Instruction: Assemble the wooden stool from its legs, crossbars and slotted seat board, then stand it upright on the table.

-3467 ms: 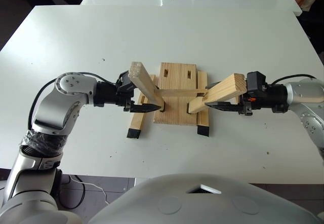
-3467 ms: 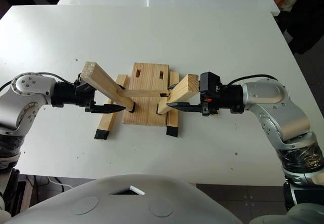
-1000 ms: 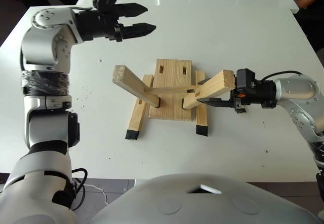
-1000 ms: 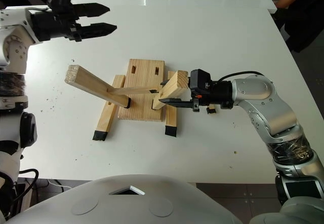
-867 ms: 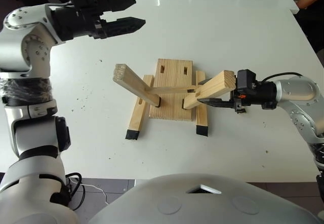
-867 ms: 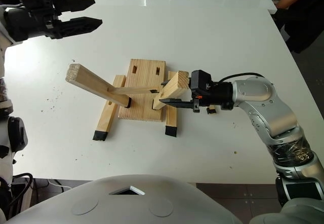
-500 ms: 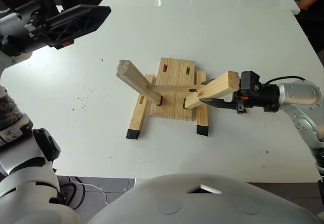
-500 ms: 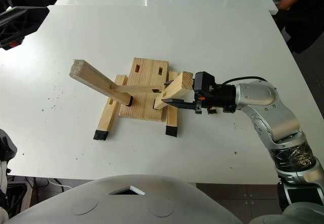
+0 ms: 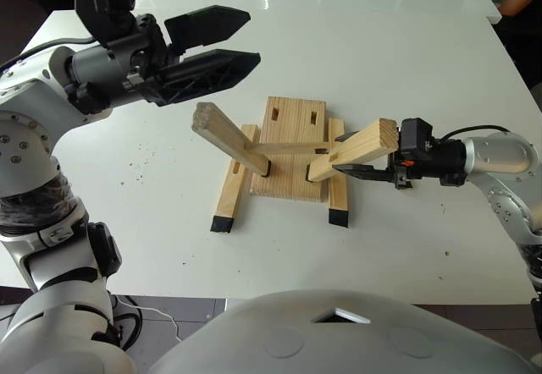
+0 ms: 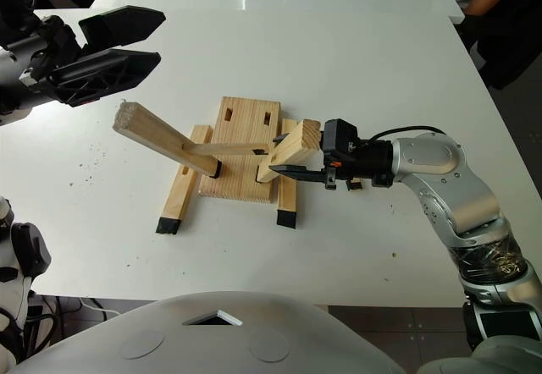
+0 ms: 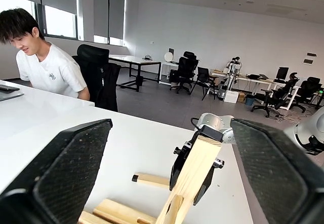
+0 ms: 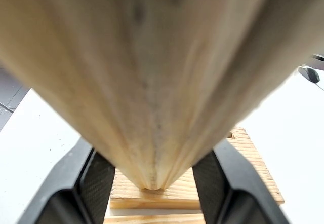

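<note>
Seat board [image 9: 292, 124] of pale pine, rectangular, with two small slots near its far edge, lies flat near the middle of the white table [image 9: 406, 78]. Two square pale wooden legs with black tips lie flat along its sides, the left flat leg [image 9: 230, 192] and the right flat leg [image 9: 338, 196], their black ends pointing toward the robot and reaching past the board's near edge. Two more legs of the same wood stand tilted over the board. The left tilted leg [image 9: 224, 135] has its black foot at the board's near left part and leans up and outward to the left, with nothing holding it. The right tilted leg [image 9: 360, 145] has its foot at the near right part and leans outward to the right. A thin wooden crossbar [image 9: 288, 147] runs between the two tilted legs above the board.

The right gripper [image 9: 343, 161] comes in low from the right and is clamped on the right tilted leg; in the right wrist view its black pads [image 12: 96, 183] press both faces of the wood, with the seat board below. The left gripper [image 9: 252, 34] hangs raised over the far left of the table, well apart from the wood, its two black fingers spread wide and holding nothing. Small dark specks dot the table left of the board.
</note>
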{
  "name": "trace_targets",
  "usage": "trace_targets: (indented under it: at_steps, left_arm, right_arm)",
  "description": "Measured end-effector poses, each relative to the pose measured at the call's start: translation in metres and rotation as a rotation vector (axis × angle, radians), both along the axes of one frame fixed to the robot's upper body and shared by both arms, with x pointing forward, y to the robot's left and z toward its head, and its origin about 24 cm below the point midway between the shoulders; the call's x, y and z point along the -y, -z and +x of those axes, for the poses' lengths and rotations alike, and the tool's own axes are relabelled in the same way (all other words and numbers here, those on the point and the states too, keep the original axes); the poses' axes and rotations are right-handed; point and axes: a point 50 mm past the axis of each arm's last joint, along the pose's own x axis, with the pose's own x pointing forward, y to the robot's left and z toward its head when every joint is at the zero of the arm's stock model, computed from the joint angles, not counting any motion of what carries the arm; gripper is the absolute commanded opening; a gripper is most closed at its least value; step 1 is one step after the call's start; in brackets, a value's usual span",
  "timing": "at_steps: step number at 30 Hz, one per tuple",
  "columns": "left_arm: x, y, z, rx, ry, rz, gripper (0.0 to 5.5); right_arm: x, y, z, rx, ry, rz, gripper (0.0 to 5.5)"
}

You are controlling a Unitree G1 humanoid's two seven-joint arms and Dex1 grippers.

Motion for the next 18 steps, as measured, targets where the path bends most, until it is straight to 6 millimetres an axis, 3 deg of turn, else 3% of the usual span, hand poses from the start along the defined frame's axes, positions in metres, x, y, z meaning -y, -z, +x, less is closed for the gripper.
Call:
trace_targets:
  at_steps: [7,9,13,18]
  left_arm:
    - [0.006,-0.015,-0.006,0.028,0.050,-0.057,4.34]
    - [0.010,-0.008,-0.007,0.012,0.059,-0.037,4.34]
    - [0.018,0.032,-0.003,-0.108,0.043,0.044,4.34]
    - [0.023,0.043,0.001,-0.084,0.028,0.047,4.34]
  right_arm:
    - [0.000,0.000,0.000,-0.001,-0.004,-0.001,2.03]
    - [-0.001,0.000,0.000,-0.001,-0.003,0.000,2.03]
    - [-0.001,0.000,0.000,-0.001,-0.006,0.000,2.03]
    - [-0.002,0.001,0.000,-0.002,-0.009,-0.001,2.03]
